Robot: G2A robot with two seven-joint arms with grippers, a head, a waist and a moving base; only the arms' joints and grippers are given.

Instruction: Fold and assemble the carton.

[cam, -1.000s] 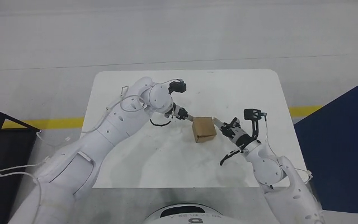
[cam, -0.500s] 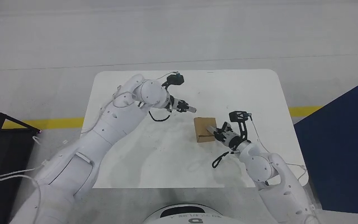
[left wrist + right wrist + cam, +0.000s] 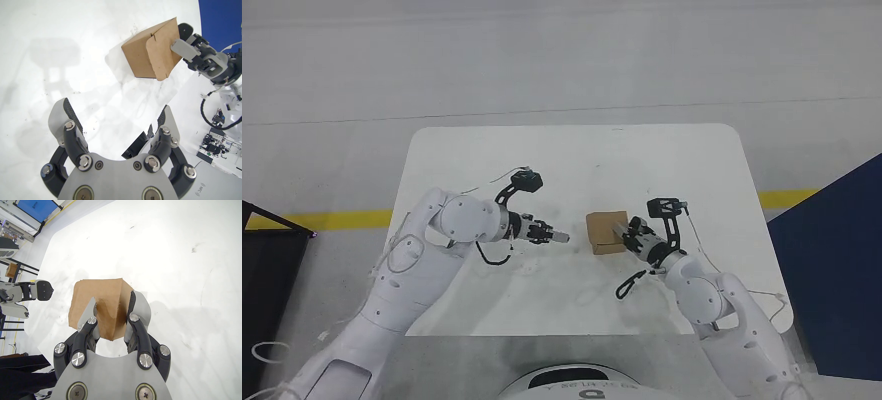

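From my station I saw the brown carton sitting on the white table, a little right of its middle, with its base on the surface. The right gripper was at the carton's right end, and its jaws were clamped across that end. In the right wrist view, the carton filled the gap between the two fingers of the right gripper. One finger lay over the top face and the other pad lay against the side wall.

From the left wrist camera I could see the right gripper from the other side. Its grey finger touched the edge of a rounded flap. The flap lay against the carton's side, and its lower edge stood a bit proud of the wall.

The left gripper hung to the left of the carton, near it but apart, with bare table between them. Its jaws were spread wide and held nothing; in its own camera the left gripper had only table surface between the ribbed pads. The right wrist camera showed the left gripper off beyond the carton's left edge, not touching it.
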